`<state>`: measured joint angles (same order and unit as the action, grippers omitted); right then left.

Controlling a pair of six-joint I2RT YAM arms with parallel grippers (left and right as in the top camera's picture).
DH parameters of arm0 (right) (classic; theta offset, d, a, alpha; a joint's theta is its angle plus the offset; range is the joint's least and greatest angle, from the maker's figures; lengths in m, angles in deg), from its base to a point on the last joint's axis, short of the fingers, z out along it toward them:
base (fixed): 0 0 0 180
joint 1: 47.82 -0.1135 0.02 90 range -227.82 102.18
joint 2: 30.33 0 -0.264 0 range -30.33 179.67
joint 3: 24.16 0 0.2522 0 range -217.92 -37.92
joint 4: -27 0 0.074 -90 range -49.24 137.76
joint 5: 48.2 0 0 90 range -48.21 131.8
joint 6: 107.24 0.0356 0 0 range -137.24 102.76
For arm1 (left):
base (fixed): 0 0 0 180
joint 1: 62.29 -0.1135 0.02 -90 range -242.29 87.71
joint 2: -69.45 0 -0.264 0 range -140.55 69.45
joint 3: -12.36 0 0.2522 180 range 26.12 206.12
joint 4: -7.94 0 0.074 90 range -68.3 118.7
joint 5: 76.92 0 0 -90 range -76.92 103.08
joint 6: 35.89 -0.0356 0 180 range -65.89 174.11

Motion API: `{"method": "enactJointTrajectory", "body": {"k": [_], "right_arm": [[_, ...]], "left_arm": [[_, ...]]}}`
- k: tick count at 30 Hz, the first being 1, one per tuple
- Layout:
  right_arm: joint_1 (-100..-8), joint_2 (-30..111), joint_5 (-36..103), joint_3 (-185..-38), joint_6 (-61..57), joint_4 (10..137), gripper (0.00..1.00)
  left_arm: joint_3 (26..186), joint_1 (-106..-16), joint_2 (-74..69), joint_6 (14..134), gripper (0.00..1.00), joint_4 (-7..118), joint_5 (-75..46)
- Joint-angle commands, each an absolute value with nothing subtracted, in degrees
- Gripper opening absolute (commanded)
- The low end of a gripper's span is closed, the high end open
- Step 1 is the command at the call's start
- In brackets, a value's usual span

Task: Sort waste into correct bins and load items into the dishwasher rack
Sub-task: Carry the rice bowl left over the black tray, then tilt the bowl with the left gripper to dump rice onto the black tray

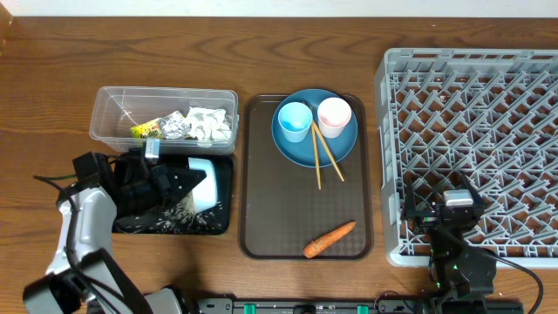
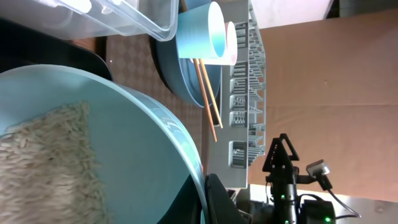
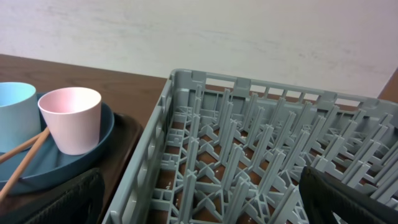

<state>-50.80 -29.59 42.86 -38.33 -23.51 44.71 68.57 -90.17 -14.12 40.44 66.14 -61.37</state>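
My left gripper [image 1: 179, 181] [image 2: 200, 186] is shut on the rim of the light blue bowl [image 1: 202, 183] [image 2: 124, 155], which is tipped on its side over the black tray [image 1: 223, 220]. Rice [image 2: 50, 162] clings inside the bowl, and more rice [image 1: 179, 214] lies on the tray. The clear tub [image 1: 109, 122] holds crumpled paper [image 1: 209, 122] and a yellow-green wrapper [image 1: 144, 131]. On the blue plate [image 1: 301, 153] stand a light blue cup [image 1: 294, 120] and a pink cup [image 1: 334, 113], with two chopsticks [image 1: 323, 157] leaning off it. My right gripper [image 1: 446, 199] [image 3: 202, 205] is open over the near-left corner of the grey rack [image 1: 488, 113].
A brown serving tray [image 1: 270, 218] in the middle carries the plate and an orange carrot [image 1: 330, 239] near its front edge. The rack's left wall [image 3: 155, 137] runs between my right fingers, next to the pink cup [image 3: 69, 118].
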Motion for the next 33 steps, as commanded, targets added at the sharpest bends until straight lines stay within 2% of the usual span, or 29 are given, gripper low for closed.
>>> {"method": "enactJointTrajectory", "body": {"k": [1, 13, 19, 24, 33], "right_arm": [[-50.9, -29.7, 43.2, -38.2, -23.1, 44.9, 0.99], [-50.9, -29.7, 43.2, -38.2, -23.1, 44.9, 0.99], [-50.9, -29.7, 43.2, -38.2, -23.1, 44.9, 0.99], [-50.9, -29.7, 43.2, -38.2, -23.1, 44.9, 0.99], [-50.9, -29.7, 43.2, -38.2, -23.1, 44.9, 0.99]], "left_arm": [[68.2, -90.6, -14.9, 37.8, 0.06, 66.3, -64.4], [68.2, -91.4, -14.9, 34.6, 0.06, 69.6, -70.8], [68.2, -98.9, -14.9, 34.7, 0.06, 69.2, -77.1], [68.2, -106.3, -14.9, 34.8, 0.06, 70.4, -77.1], [68.2, -107.5, -14.9, 34.6, 0.06, 71.0, -77.1]]}}
